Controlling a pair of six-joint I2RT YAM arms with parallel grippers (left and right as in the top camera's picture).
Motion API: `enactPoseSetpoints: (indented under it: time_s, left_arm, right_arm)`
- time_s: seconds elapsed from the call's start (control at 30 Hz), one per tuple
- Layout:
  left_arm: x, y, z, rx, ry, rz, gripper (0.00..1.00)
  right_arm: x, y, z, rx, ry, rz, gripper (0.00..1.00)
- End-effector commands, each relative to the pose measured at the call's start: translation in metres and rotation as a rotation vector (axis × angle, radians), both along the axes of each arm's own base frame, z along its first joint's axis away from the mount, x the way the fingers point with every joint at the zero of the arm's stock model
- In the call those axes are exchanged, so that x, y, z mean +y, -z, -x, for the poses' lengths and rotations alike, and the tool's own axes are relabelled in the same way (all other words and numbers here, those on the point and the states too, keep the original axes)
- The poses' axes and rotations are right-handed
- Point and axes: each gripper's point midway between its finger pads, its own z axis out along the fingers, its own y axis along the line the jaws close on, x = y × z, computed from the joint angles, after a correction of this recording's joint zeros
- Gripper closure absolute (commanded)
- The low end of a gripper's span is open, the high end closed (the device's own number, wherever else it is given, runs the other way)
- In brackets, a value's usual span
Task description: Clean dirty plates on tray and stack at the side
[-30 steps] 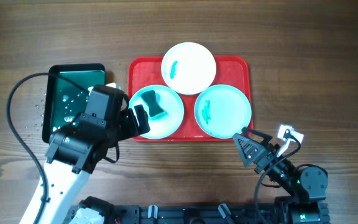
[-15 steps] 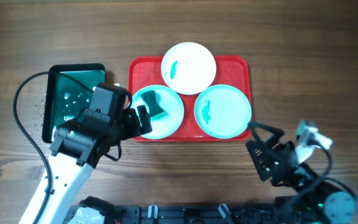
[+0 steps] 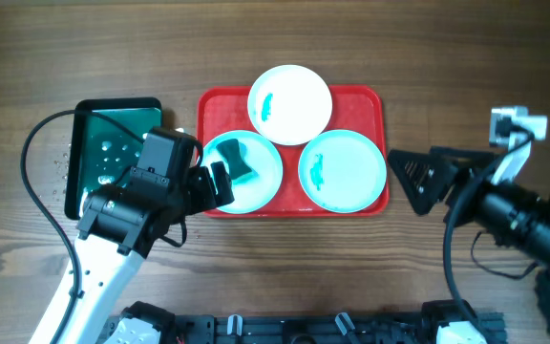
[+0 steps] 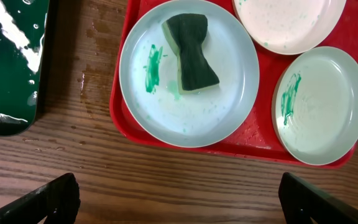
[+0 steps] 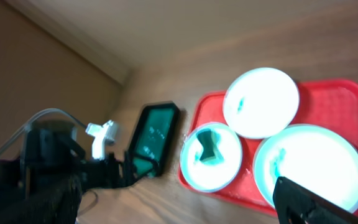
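The red tray (image 3: 370, 100) holds three plates. The white plate (image 3: 289, 103) is at the back, with a teal smear. The left turquoise plate (image 3: 261, 186) has a dark green sponge (image 3: 237, 161) lying on it beside a teal smear (image 4: 153, 65). The right turquoise plate (image 3: 344, 170) has a smear too. My left gripper (image 3: 213, 186) is open and empty just off the tray's front left rim; its fingers frame bare wood in the left wrist view (image 4: 185, 205). My right gripper (image 3: 411, 180) is open and empty, just right of the tray.
A smaller dark green tray (image 3: 113, 153) with water drops lies left of the red tray, and wet spots mark the wood between them (image 4: 86, 78). The left arm's cable (image 3: 27, 172) loops at the far left.
My right arm swung from the table's front edge up to the right of the tray. The left arm barely shifted. The plates and sponge have not moved.
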Motion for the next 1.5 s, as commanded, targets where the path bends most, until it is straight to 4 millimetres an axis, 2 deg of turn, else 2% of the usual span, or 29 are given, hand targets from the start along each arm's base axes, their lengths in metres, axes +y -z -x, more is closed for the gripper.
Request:
enactPoseSetpoints:
  time_s: [0.0, 0.1, 0.17, 0.27, 0.3, 0.37, 0.47, 0.67, 0.77, 0.8, 0.87, 0.93, 0.97, 1.07, 1.17, 1.33, 1.47]
  left_arm:
    - [-0.002, -0.002, -0.001, -0.003, 0.007, 0.007, 0.0]
    - [-0.002, -0.002, -0.001, -0.003, 0.007, 0.007, 0.0]
    - [-0.002, -0.002, -0.001, -0.003, 0.007, 0.007, 0.0]
    - [-0.002, -0.002, -0.001, -0.003, 0.007, 0.007, 0.0]
    - [-0.002, -0.002, -0.001, -0.003, 0.007, 0.007, 0.0]
    - [-0.002, -0.002, -0.001, -0.003, 0.007, 0.007, 0.0]
    - [-0.002, -0.002, -0.001, -0.003, 0.007, 0.007, 0.0]
    - [-0.002, -0.002, -0.001, -0.003, 0.007, 0.007, 0.0]
    - [-0.002, -0.002, -0.001, -0.003, 0.007, 0.007, 0.0]
    - [-0.002, -0.002, -0.001, -0.003, 0.007, 0.007, 0.0]
    - [-0.002, -0.002, -0.001, -0.003, 0.007, 0.007, 0.0]
    - [-0.002, -0.002, -0.001, -0.003, 0.007, 0.007, 0.0]
    - [-0.002, -0.002, -0.001, -0.003, 0.007, 0.007, 0.0]
    - [-0.003, -0.004, -0.005, -0.022, 0.007, 0.014, 0.0]
    - [-0.004, -0.006, -0.008, -0.036, 0.006, 0.019, 0.0]
    - [-0.008, -0.009, -0.017, -0.065, 0.008, 0.03, 0.0]
    - [-0.008, 0.0, -0.018, -0.034, 0.008, 0.018, 0.0]
  right_arm:
    - [-0.002, -0.003, -0.001, -0.017, -0.035, 0.083, 0.01]
    - [0.007, 0.01, 0.002, 0.03, -0.095, 0.111, 0.01]
    - [0.015, 0.028, 0.002, 0.11, -0.132, 0.143, 0.0]
    - [0.021, 0.064, -0.002, 0.268, -0.157, 0.226, 0.01]
    - [0.023, 0.082, -0.008, 0.344, -0.147, 0.268, 0.01]
    - [0.031, 0.104, -0.017, 0.449, -0.13, 0.302, 0.01]
    - [0.057, 0.124, -0.039, 0.472, -0.191, 0.326, 0.01]
    - [0.107, 0.145, -0.099, 0.35, -0.245, 0.31, 0.01]
    - [0.121, 0.176, -0.122, 0.365, -0.245, 0.335, 0.0]
    - [0.124, 0.192, -0.131, 0.384, -0.241, 0.35, 0.0]
    - [0.13, 0.215, -0.144, 0.41, -0.24, 0.361, 0.12]
    - [0.138, 0.236, -0.158, 0.418, -0.241, 0.362, 0.4]
    - [0.141, 0.245, -0.164, 0.424, -0.242, 0.359, 0.46]
    - [0.148, 0.269, -0.175, 0.451, -0.227, 0.347, 0.46]
    - [0.148, 0.29, -0.176, 0.486, -0.238, 0.369, 0.45]
    - [0.156, 0.327, -0.163, 0.523, -0.327, 0.445, 0.47]
    - [0.165, 0.338, -0.151, 0.522, -0.394, 0.494, 0.59]
